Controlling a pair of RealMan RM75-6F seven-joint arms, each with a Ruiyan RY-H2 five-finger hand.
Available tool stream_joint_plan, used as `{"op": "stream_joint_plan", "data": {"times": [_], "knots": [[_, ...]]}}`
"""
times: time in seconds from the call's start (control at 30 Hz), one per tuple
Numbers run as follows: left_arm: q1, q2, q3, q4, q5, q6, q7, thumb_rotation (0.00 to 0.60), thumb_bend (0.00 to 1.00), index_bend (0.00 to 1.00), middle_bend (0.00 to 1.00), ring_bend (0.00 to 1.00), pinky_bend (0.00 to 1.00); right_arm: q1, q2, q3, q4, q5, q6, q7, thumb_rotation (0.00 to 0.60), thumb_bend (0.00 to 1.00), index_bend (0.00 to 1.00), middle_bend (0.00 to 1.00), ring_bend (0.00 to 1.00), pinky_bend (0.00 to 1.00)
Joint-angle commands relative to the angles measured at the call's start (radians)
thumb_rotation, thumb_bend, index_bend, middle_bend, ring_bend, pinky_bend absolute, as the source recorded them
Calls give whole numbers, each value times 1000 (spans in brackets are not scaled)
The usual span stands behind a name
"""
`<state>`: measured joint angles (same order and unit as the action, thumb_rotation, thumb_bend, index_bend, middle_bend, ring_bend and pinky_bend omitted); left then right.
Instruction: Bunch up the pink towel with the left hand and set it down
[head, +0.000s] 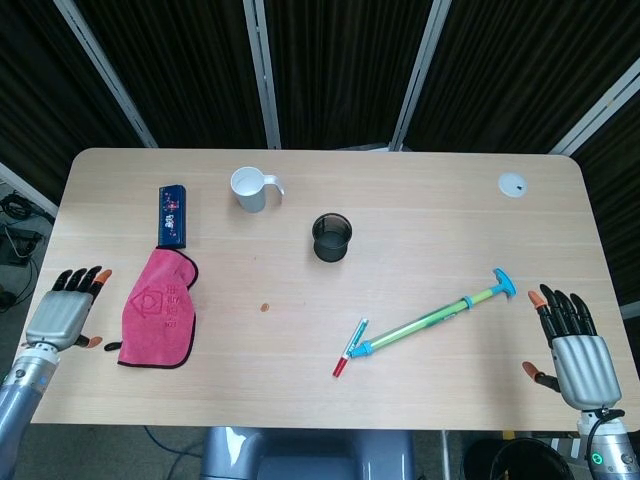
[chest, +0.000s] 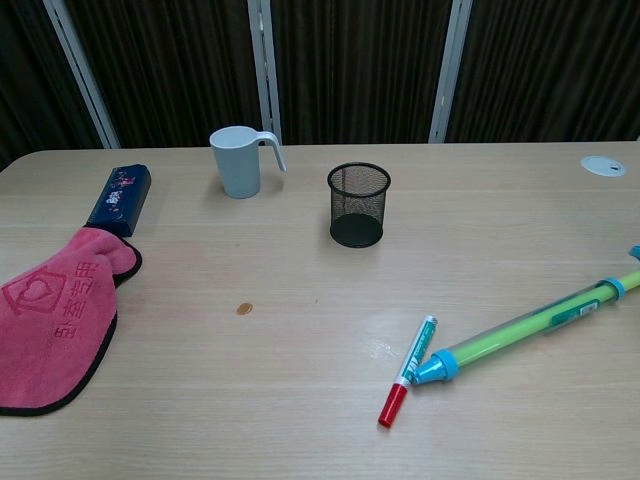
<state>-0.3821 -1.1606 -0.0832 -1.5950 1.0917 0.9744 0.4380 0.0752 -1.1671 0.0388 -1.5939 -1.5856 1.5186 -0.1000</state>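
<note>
The pink towel (head: 160, 308) lies flat on the left part of the table, dark-edged with a printed house logo; the chest view shows it at the left edge (chest: 50, 325). My left hand (head: 68, 315) hovers over the table's left margin just left of the towel, fingers spread, holding nothing. My right hand (head: 572, 350) is at the table's right front edge, fingers spread and empty. Neither hand shows in the chest view.
A dark blue box (head: 172, 214) lies just behind the towel. A white mug (head: 250, 189), a black mesh cup (head: 332, 237), a red-capped marker (head: 351, 346), a long green and blue pump (head: 435, 315) and a white disc (head: 512, 184) sit further right.
</note>
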Motion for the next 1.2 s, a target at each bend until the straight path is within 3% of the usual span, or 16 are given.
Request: {"op": "stream_joint_plan", "data": {"times": [0.03,0.77,0.87,0.93,1.03,1.1,1.2], "knots": [[-66,-61,-27,54,-84,-55,66,600,0,0,0,0,0,0,-1,0,1,-2,1,-1,600,0,0,0,0,0],[-275,-383,-17,313,-384,-129,295,600,0,17,0,0,36,0,1,5,3,12,0,27,600,0,0,0,0,0],[-279,-418,-16,333,-355,-109,270,600,53,158,67,80,175,0,1,6,5,13,0,32,600,0,0,0,0,0],[-274,-438,-12,347,-299,-90,231,600,204,377,267,258,349,-1,1,8,7,14,3,36,600,0,0,0,0,0],[-269,-455,-10,364,-235,-75,175,600,374,647,516,463,507,-2,0,9,9,13,8,38,600,0,0,0,0,0],[-266,-465,-17,373,-191,-62,125,600,435,750,607,540,565,-3,0,9,9,12,10,39,600,0,0,0,0,0],[-267,-469,-25,379,-156,-50,89,600,484,817,663,589,604,-4,-1,9,9,12,11,39,600,0,0,0,0,0]]}}
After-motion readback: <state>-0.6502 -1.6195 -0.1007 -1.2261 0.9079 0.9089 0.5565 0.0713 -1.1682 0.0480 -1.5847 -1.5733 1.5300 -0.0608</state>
